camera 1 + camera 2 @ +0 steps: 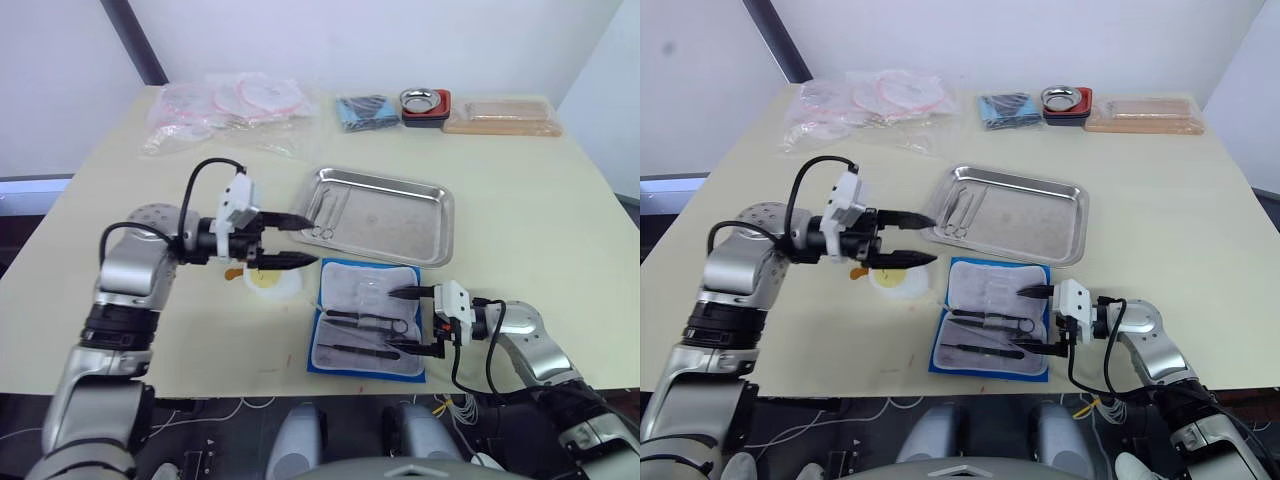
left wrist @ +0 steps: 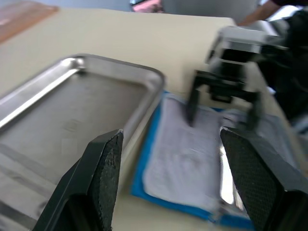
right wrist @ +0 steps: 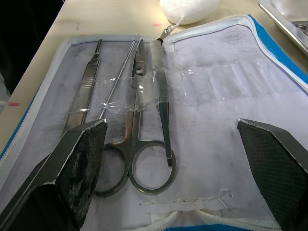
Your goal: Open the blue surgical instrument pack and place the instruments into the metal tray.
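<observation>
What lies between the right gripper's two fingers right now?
In the right wrist view, the open blue surgical instrument pack's pale lining and ring-handled scissors lie there, ahead of the right gripper.

A lab bench: steel tray, bagged tubing, surgical instruments.

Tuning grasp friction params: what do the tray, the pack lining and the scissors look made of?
Metal tray: looks like stainless steel, with a brushed floor and a shinier raised rim that catches glare.
Blue surgical instrument pack: pale, matte, woven-looking fabric lining with stitched blue edging, and clear, glossy, wrinkled plastic loops; probably soft and compliant.
Scissors: polished metal with bright highlights on the ring handles, likely steel.
</observation>
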### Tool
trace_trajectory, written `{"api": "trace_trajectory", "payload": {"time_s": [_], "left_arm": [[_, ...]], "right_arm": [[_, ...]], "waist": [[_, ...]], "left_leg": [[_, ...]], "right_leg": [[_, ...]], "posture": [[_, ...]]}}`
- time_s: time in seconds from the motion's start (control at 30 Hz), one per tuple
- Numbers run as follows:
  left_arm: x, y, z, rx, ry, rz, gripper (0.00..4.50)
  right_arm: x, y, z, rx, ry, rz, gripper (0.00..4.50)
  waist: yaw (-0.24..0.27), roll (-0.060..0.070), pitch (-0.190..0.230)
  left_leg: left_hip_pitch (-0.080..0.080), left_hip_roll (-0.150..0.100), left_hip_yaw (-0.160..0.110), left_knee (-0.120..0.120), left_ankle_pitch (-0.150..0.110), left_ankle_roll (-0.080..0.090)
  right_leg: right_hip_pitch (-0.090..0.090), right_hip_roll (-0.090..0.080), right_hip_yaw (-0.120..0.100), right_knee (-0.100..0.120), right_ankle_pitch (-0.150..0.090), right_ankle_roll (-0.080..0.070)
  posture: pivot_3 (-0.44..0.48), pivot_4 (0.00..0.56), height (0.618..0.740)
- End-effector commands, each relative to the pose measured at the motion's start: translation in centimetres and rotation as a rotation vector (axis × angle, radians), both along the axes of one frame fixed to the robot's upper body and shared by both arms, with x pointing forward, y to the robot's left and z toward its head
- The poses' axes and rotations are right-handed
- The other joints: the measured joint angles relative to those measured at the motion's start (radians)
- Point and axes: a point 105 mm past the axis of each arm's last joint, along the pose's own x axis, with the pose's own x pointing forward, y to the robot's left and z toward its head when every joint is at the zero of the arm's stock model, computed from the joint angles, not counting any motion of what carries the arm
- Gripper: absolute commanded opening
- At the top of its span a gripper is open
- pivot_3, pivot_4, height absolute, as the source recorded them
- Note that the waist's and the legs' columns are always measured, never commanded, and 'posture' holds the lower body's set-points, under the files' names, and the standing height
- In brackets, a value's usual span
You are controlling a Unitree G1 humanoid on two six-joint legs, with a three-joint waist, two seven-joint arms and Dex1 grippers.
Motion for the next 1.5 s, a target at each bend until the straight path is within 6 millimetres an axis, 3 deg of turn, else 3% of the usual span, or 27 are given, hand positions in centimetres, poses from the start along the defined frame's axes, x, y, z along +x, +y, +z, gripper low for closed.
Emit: {"api": "trace_trajectory", "payload": {"time_s": [0.03, 0.13, 0.27, 0.47, 0.77, 1.27, 1.37, 1.5], "left_arm": [[-1.1, 1.2, 0.9, 0.051, -0.087, -0.095, 3.39], [-1.7, 2.1, 0.6, 0.112, -0.108, -0.132, 3.39], [-3.1, 2.0, 1.1, 0.136, -0.139, -0.23, 4.46], [-4.0, 2.0, 1.8, 0.141, -0.131, -0.296, 4.46], [-4.5, 1.0, 0.7, 0.149, -0.129, -0.38, 4.46], [-2.5, -3.0, -3.4, 0.129, -0.163, -0.32, 4.46], [-2.2, -3.7, -4.0, 0.118, -0.147, -0.312, 3.62], [-1.8, -4.3, -5.1, 0.13, -0.161, -0.308, 1.73]], "right_arm": [[-2.4, -3.3, -6.3, -0.213, 0.217, -0.056, 4.5], [-2.4, -3.4, -6.2, -0.214, 0.216, -0.055, 4.5], [-2.6, -3.3, -6.2, -0.213, 0.219, -0.053, 4.5], [-2.8, -3.5, -6.3, -0.216, 0.224, -0.053, 4.5], [-2.8, -3.4, -6.3, -0.217, 0.224, -0.058, 4.5], [-2.7, -2.7, -6.4, -0.21, 0.22, -0.062, 4.5], [-2.7, -2.5, -6.4, -0.209, 0.219, -0.062, 4.5], [-2.7, -2.4, -6.4, -0.208, 0.217, -0.06, 4.5]], "waist": [[0.003, 0.001, 0.001], [0.003, 0.002, 0.002], [0.008, 0.0, 0.003], [0.01, -0.002, 0.003], [0.016, -0.003, 0.003], [0.025, -0.005, 0.001], [0.024, -0.005, 0.001], [0.024, -0.005, 0.001]], "left_leg": [[0.0, 0.0, 0.0, 0.0, 0.0, 0.0], [0.0, 0.001, 0.0, 0.0, 0.0, 0.0], [0.0, 0.0, 0.0, 0.0, 0.0, 0.0], [-0.001, 0.0, 0.0, 0.0, 0.0, 0.001], [0.0, -0.001, 0.003, 0.0, 0.0, 0.001], [0.0, -0.001, 0.005, 0.001, 0.0, 0.001], [0.0, -0.001, 0.005, 0.001, 0.0, 0.001], [0.001, -0.001, 0.005, 0.001, 0.0, 0.001]], "right_leg": [[0.0, 0.0, 0.0, 0.0, 0.0, 0.0], [0.0, -0.003, 0.0, 0.0, 0.0, 0.0], [0.0, -0.005, 0.0, 0.0, -0.001, 0.002], [0.0, -0.005, -0.001, -0.001, -0.001, 0.002], [0.0, -0.003, -0.001, -0.001, -0.002, 0.004], [0.001, 0.001, 0.0, 0.001, -0.002, 0.003], [0.001, 0.001, 0.0, 0.001, -0.001, 0.003], [0.001, 0.001, 0.0, 0.001, -0.001, 0.002]], "posture": [[0.0, 0.15, 0.74], [0.0, 0.15, 0.74], [0.0, 0.15, 0.74], [0.0, 0.15, 0.74], [0.0, 0.15, 0.74], [0.0, 0.15, 0.74], [0.0, 0.15, 0.74], [0.0, 0.15, 0.74]]}}
